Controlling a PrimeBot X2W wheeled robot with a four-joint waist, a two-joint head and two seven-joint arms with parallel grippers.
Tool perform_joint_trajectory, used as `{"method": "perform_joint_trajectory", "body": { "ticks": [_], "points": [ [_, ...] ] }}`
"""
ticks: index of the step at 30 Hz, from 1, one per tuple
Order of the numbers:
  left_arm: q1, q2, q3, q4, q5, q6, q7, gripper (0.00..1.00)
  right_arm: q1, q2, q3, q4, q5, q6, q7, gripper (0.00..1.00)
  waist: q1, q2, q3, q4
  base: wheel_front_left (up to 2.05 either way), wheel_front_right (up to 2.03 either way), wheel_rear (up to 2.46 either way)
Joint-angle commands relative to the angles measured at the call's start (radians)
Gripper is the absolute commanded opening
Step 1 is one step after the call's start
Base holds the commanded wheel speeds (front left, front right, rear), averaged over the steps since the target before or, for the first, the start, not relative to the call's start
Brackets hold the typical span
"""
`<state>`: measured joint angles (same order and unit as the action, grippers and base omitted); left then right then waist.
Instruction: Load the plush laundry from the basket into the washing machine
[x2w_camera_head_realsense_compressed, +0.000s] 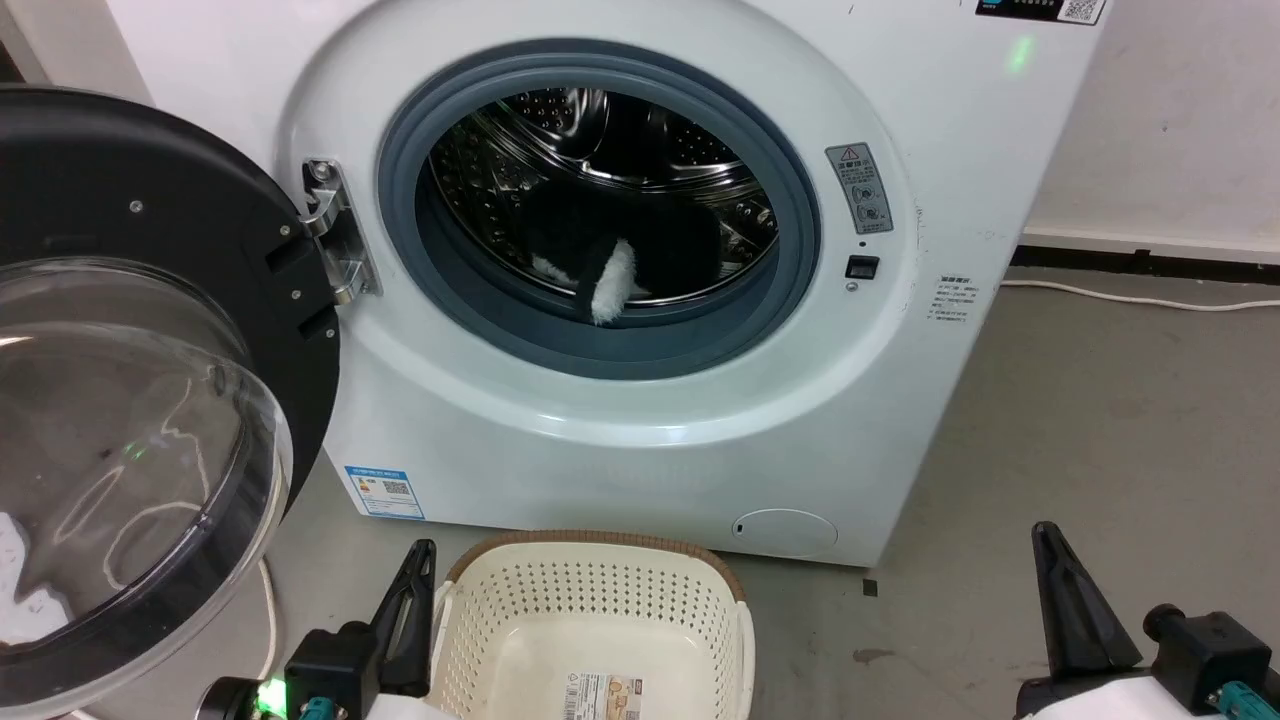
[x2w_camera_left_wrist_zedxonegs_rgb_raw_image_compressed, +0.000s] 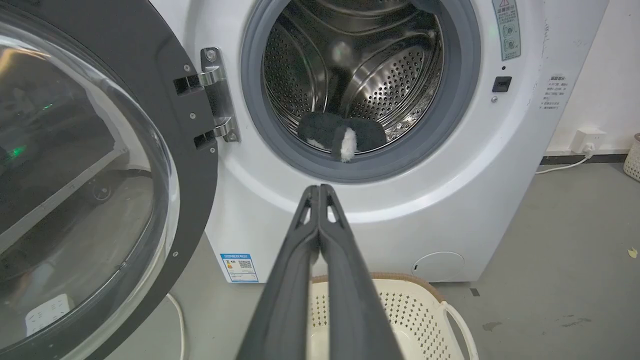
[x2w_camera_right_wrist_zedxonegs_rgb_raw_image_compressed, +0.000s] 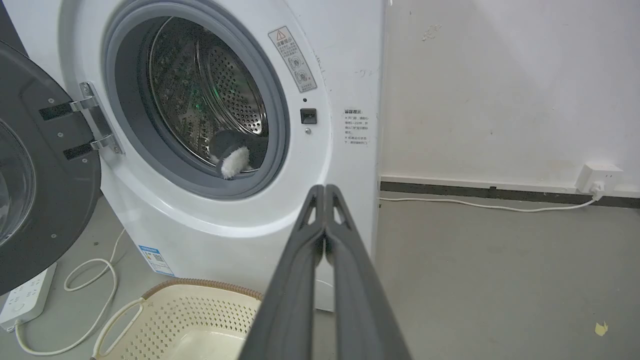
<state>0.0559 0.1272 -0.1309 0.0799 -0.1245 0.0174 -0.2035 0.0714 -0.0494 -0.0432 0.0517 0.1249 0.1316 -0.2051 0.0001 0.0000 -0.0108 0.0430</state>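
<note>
Steel, shiny and perforated, lines the drum (x2w_camera_left_wrist_zedxonegs_rgb_raw_image_compressed: 390, 85) of the washer (x2w_camera_head_realsense_compressed: 620, 440). The plush (x2w_camera_left_wrist_zedxonegs_rgb_raw_image_compressed: 342, 134) lies on the drum's bottom near the front, a soft, shapeless black heap with 1 white furry patch drooping onto the lip of the grey rubber seal (x2w_camera_head_realsense_compressed: 800, 230). In the head view its black fur merges with the drum's shadow, so its outline is hard to trace. The round door (x2w_camera_head_realsense_compressed: 150, 300) stands swung wide on a metal hinge (x2w_camera_head_realsense_compressed: 335, 230), a black ring around a clear dome full of reflections, its left side cut off by the frame. On the grey floor (x2w_camera_head_realsense_compressed: 1100, 430) just before the washer sits the basket (x2w_camera_head_realsense_compressed: 600, 590), cream plastic pierced with small holes and edged in brown woven-look trim (x2w_camera_head_realsense_compressed: 600, 540). A label (x2w_camera_head_realsense_compressed: 600, 697) shows on its bare bottom, and its near half is cut off. The left gripper (x2w_camera_left_wrist_zedxonegs_rgb_raw_image_compressed: 319, 189) has its 2 long dark fingers pressed together on nothing, tips seen against the washer's front below the seal. The right gripper (x2w_camera_right_wrist_zedxonegs_rgb_raw_image_compressed: 325, 189) is likewise closed tight with nothing between its fingers, tips against the washer's right edge. A white power strip (x2w_camera_right_wrist_zedxonegs_rgb_raw_image_compressed: 25, 295) lies on the floor below the door, partly cut off.
</note>
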Motion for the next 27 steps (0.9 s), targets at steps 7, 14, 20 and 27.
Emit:
{"method": "perform_joint_trajectory", "body": {
  "ticks": [7,14,20,27],
  "points": [
    [-0.014,-0.009,0.014,-0.012,0.012,-0.004,0.015,0.0,-0.017,0.0,0.005,-0.009,-0.015,0.0,0.016,0.0,0.0,0.0,0.001,-0.003,0.0,0.0,0.0],
    [-0.018,-0.015,0.024,-0.017,0.022,-0.005,0.032,0.0,-0.022,0.0,0.008,-0.013,-0.025,0.0,0.032,0.0,0.0,0.0,0.002,-0.006,0.0,0.0,0.0],
    [-0.02,-0.019,0.03,-0.021,0.028,-0.006,0.042,0.0,-0.025,0.0,0.01,-0.015,-0.031,0.0,0.043,0.0,-0.0001,0.0,0.002,-0.009,0.0,0.0,0.0],
    [-0.023,-0.024,0.039,-0.026,0.037,-0.007,0.056,0.0,-0.029,0.0,0.013,-0.019,-0.039,0.0,0.057,0.0,-0.0001,0.0,0.003,-0.012,0.0,0.0,0.0]
  ]
}}
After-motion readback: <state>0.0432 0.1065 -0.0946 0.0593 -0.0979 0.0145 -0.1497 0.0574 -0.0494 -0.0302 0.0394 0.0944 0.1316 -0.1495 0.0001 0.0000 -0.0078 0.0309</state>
